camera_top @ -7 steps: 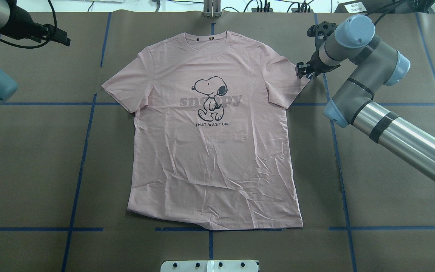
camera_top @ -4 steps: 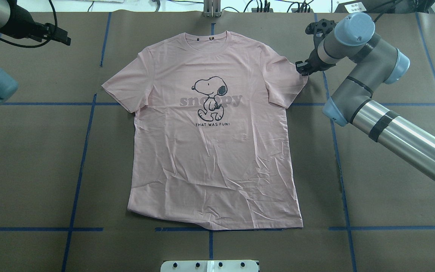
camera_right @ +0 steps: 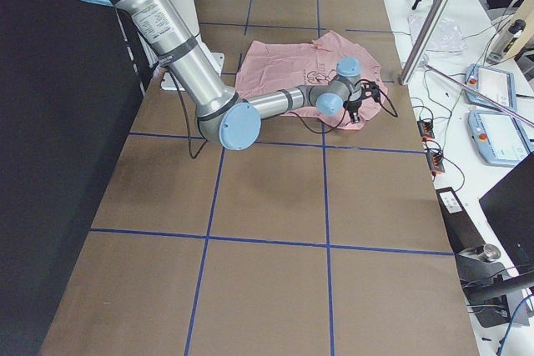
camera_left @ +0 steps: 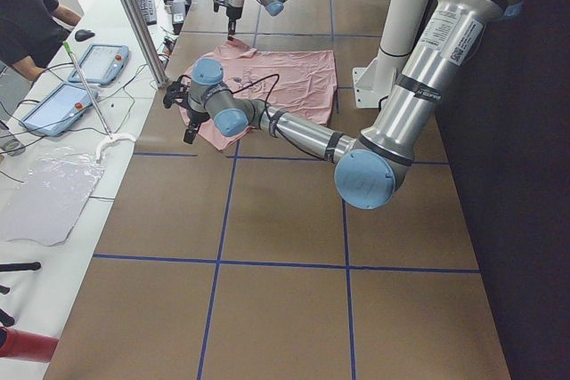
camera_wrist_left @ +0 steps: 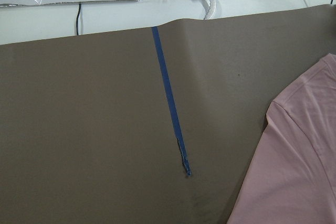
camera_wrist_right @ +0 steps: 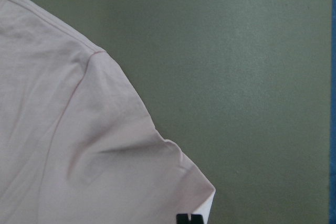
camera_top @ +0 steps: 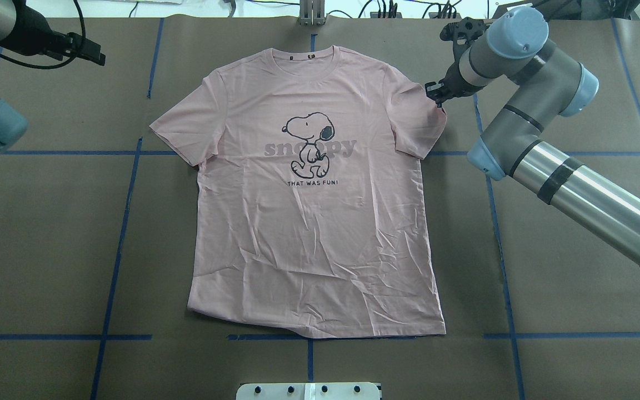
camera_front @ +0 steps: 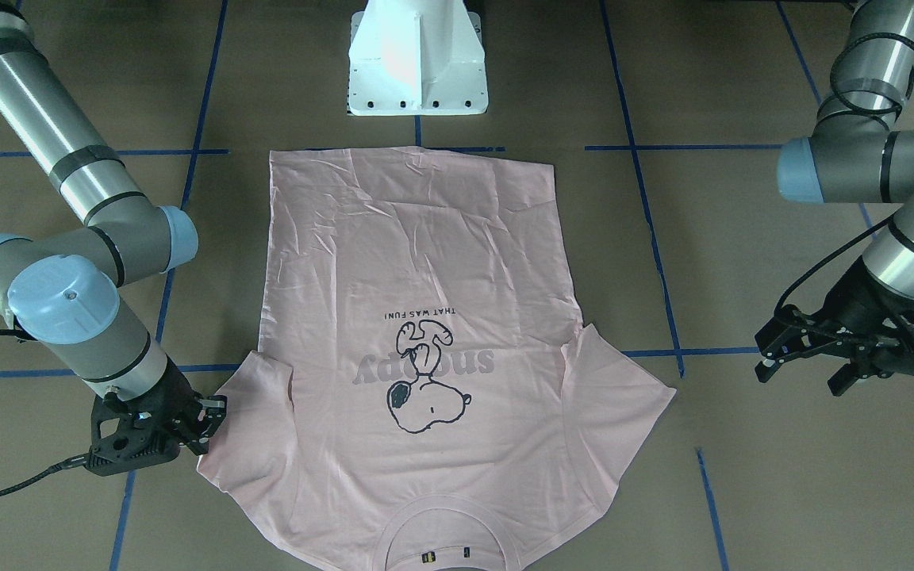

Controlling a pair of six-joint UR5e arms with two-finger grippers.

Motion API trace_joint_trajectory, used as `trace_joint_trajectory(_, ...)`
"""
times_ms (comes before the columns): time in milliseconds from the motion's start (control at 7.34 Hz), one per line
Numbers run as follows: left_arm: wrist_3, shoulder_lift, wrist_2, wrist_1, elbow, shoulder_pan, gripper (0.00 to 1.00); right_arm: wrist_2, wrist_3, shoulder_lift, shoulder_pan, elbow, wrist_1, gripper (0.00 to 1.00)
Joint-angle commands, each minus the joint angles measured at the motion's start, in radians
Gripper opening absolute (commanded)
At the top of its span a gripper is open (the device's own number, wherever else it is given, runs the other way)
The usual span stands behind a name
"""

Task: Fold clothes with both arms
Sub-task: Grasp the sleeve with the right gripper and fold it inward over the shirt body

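The pale pink T-shirt (camera_top: 314, 222) lies flat and face up on the brown paper, collar at the far edge, with the dog print showing; it also shows in the front-facing view (camera_front: 417, 262). My right gripper (camera_top: 435, 93) is at the tip of the shirt's sleeve on my right side and is shut on it; the sleeve edge is bunched inward. It shows in the front-facing view (camera_front: 207, 416), and the right wrist view shows the lifted sleeve corner (camera_wrist_right: 199, 192). My left gripper (camera_top: 96, 55) hangs open and empty, well left of the other sleeve (camera_wrist_left: 299, 171).
The white pedestal base (camera_front: 417, 71) stands at the table's near edge behind the hem. Blue tape lines (camera_top: 114, 250) cross the brown paper. A metal post (camera_top: 311, 14) stands at the far edge. Pendants and a plastic bag (camera_left: 53, 193) lie on a side table.
My right gripper has moved left and toward the far edge, drawing the sleeve tip slightly inward. The left arm has barely moved.
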Motion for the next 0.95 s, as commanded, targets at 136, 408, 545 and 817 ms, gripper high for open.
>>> trace_joint_trajectory(136,-0.008,0.0,0.0,0.0,-0.003,0.0,1.0,0.0,0.082,0.056,-0.015,0.003,-0.006,0.0)
trace_joint_trajectory(408,-0.001,0.004,0.0,-0.002,-0.001,0.0,1.0,-0.003,0.185,0.126,-0.054,0.015,-0.004,0.0)
trace_joint_trajectory(545,0.001,0.004,0.0,-0.002,0.0,-0.002,1.0,-0.013,0.206,0.161,-0.086,0.01,-0.015,0.0)
trace_joint_trajectory(817,-0.002,0.003,0.0,-0.002,0.002,0.0,1.0,-0.114,0.211,0.265,-0.134,-0.083,-0.075,0.0)
